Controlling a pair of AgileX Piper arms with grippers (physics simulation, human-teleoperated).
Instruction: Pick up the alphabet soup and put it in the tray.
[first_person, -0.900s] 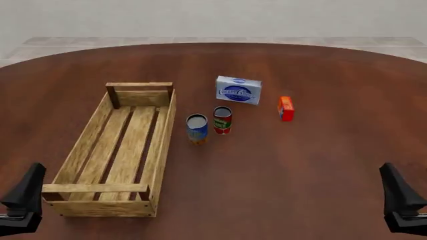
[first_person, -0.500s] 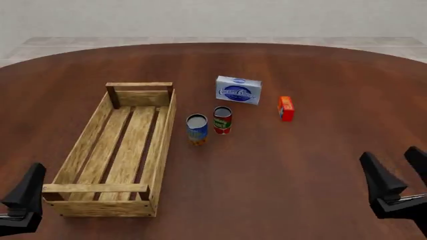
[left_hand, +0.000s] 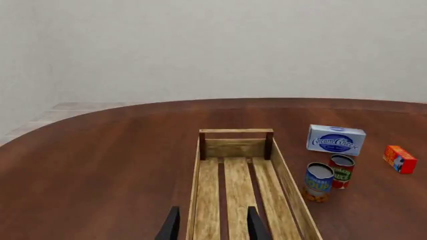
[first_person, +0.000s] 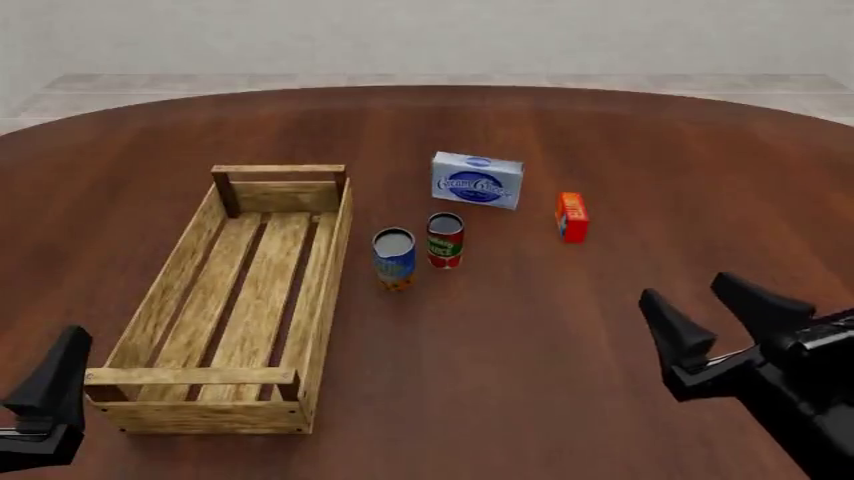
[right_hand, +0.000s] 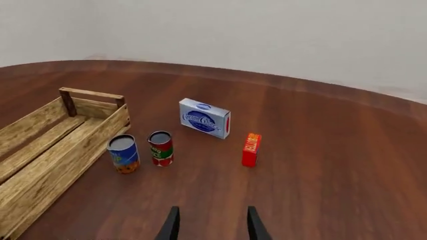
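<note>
Left gripper (first_person: 47, 400): only one dark finger shows in the front view; the rest is cut off at the frame's corner, beside the tray's near end.

Tray (left_hand: 235, 150): near end cut off in the left wrist view; likewise in the right wrist view (right_hand: 40, 145).

Right gripper (first_person: 714, 320): arm body cut off at the front view's edge.

White-and-blue box (first_person: 477, 181): lettering reads "Cream Cheese".

Alphabet soup (first_person: 394, 258): label print illegible.

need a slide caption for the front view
Open right gripper nears the blue soup can beside the wooden tray.
</note>
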